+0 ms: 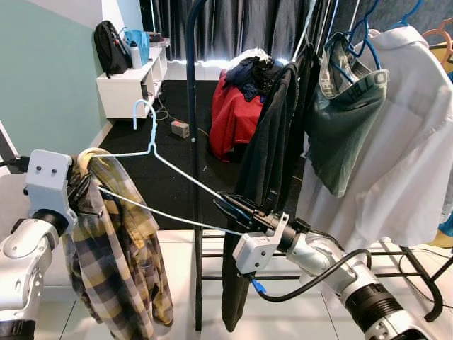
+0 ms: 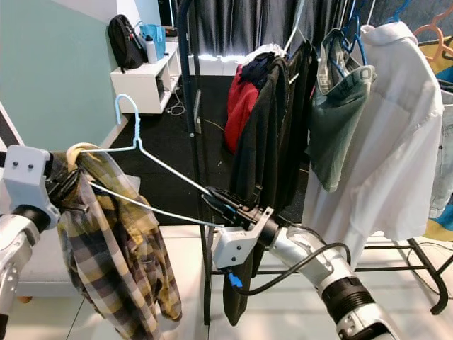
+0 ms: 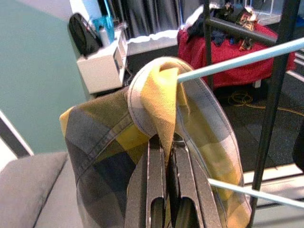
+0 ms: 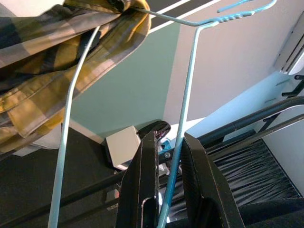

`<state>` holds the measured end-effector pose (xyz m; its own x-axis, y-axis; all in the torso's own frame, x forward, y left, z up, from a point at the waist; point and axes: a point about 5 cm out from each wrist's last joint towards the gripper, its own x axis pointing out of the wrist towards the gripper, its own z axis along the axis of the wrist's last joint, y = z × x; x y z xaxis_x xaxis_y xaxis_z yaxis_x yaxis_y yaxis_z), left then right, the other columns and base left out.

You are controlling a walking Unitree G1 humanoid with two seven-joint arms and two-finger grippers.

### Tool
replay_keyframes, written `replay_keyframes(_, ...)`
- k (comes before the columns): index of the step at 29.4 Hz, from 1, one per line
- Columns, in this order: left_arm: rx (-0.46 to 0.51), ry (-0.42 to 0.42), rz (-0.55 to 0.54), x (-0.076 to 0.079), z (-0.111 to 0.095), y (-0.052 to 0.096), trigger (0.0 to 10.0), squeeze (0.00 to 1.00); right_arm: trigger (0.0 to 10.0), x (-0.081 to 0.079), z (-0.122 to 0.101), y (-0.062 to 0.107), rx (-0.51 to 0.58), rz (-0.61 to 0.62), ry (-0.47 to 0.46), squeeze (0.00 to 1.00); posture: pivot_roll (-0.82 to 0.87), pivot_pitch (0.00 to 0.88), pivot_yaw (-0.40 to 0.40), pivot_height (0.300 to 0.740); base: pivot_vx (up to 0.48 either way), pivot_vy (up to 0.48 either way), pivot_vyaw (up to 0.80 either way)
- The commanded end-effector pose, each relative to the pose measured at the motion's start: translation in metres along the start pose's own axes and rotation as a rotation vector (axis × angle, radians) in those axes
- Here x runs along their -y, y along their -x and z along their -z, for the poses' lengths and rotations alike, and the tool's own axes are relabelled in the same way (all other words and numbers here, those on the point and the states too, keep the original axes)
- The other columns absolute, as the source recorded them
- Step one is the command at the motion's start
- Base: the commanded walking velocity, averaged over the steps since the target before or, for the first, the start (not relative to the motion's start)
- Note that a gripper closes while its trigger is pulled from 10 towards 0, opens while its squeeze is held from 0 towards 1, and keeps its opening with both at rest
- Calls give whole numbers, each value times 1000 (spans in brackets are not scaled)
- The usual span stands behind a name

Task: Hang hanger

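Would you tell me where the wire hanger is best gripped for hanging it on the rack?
Grip the hanger on its bare sloping arm below the hook, coming from the robot's right, as the right gripper does. The other end is buried in the plaid shirt, and the hook must stay free.

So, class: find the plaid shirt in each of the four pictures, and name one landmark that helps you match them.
Left eye view: plaid shirt at lower left, draped by the left claw.
Right eye view: lower left.
Left wrist view: centre, collar over the fingers.
Right wrist view: upper left.
Shared landmark: the pale blue wire hanger, running from the shirt to the right claw.
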<state>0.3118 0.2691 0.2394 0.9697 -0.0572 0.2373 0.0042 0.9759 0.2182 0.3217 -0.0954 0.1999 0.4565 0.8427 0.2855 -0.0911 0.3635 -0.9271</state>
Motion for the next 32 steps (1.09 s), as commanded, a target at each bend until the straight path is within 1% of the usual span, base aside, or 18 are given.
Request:
replay_keyframes(1,1,-25,32,3,-1,-2,0,0,10000,9,-9,-6,61,78,-6,0,48,108,-4,740,0,0,0)
replay_keyframes(4,23,-62,69,7,-10,-6,0,0,10000,2,-11,-7,50,74,-8,0,51,109,-4,740,0,0,0)
replay_keyframes(7,74,-115,144,19,-28,-9,0,0,10000,-14,-13,-13,11,70,-17,0,53,110,-2,740,0,0,0)
replay_keyframes(9,74,-115,144,19,-28,-9,0,0,10000,-14,-13,-13,11,70,-17,0,53,110,-2,740,0,0,0)
replay_keyframes(11,84,-130,169,23,-32,-8,0,0,10000,-18,-14,-14,2,71,-28,0,57,112,-1,740,0,0,0)
replay_keyframes(13,108,-173,242,32,-42,-2,0,0,10000,-27,-12,-20,-38,64,-48,0,64,113,-3,740,0,0,0)
replay_keyframes(14,108,-173,242,32,-42,-2,0,0,10000,-27,-12,-20,-38,64,-48,0,64,113,-3,740,0,0,0)
replay_keyframes(16,121,-209,312,38,-49,3,0,0,10000,-31,-10,-25,-65,60,-54,0,64,113,-3,740,0,0,0)
replay_keyframes(17,121,-224,349,41,-52,7,0,0,10000,-31,-9,-27,-73,65,-55,0,72,113,-1,740,0,0,0)
replay_keyframes(19,121,-224,349,41,-52,7,0,0,10000,-31,-9,-27,-73,65,-55,0,72,113,-1,740,0,0,0)
replay_keyframes(22,109,-232,450,46,-56,18,0,0,10000,-31,-4,-31,-105,71,-49,0,72,111,1,740,0,0,0)
replay_keyframes(23,109,-232,450,46,-56,18,0,0,10000,-31,-4,-31,-105,71,-49,0,72,111,1,740,0,0,0)
replay_keyframes(25,53,-247,608,54,-54,34,0,0,10000,-29,-1,-35,-130,79,-40,0,77,112,0,740,0,0,0)
replay_keyframes(27,53,-247,608,54,-54,34,0,0,10000,-29,-1,-35,-130,79,-40,0,77,112,0,740,0,0,0)
replay_keyframes(28,23,-253,672,58,-53,40,0,0,10000,-28,-1,-37,-134,86,-37,0,77,112,0,740,0,0,0)
replay_keyframes(29,23,-253,672,58,-53,40,0,0,10000,-28,-1,-37,-134,86,-37,0,77,112,0,740,0,0,0)
replay_keyframes(30,-17,-277,738,63,-49,46,0,0,10000,-26,-1,-39,-128,100,-35,0,87,108,-8,740,0,0,0)
replay_keyframes(32,-17,-277,738,63,-49,46,0,0,10000,-26,-1,-39,-128,100,-35,0,87,108,-8,740,0,0,0)
